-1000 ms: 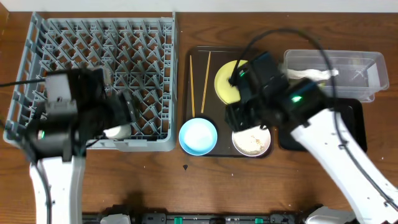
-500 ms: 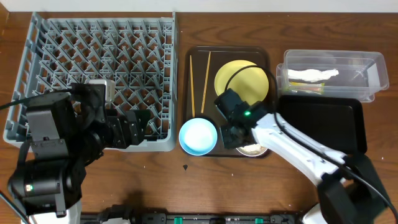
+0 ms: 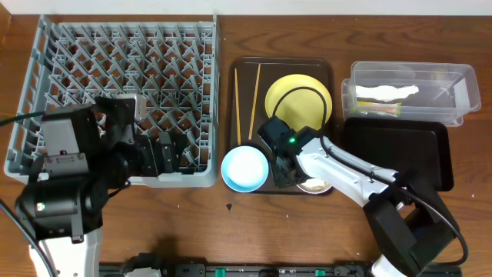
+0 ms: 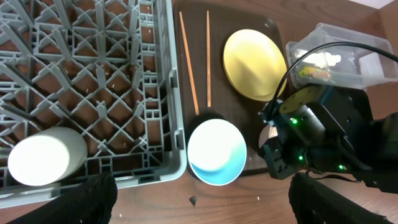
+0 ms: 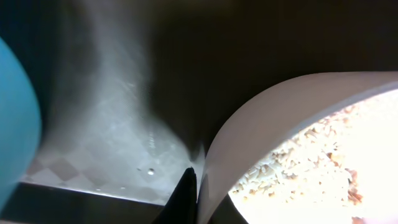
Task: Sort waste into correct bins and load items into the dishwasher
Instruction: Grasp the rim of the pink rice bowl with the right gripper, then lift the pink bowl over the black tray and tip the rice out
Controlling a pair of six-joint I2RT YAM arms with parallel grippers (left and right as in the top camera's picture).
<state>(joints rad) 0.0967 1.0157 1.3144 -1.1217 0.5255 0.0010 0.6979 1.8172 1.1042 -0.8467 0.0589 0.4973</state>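
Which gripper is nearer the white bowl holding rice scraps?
Right: right gripper sits at the rim of the white bowl; left gripper hangs over the grey plastic dish rack.

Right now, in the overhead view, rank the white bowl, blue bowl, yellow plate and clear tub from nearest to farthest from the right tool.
Measured from the right tool:
1. white bowl, right at the tool, on its right.
2. blue bowl, close by on its left.
3. yellow plate, behind it, toward the far edge.
4. clear tub, far right at the back.
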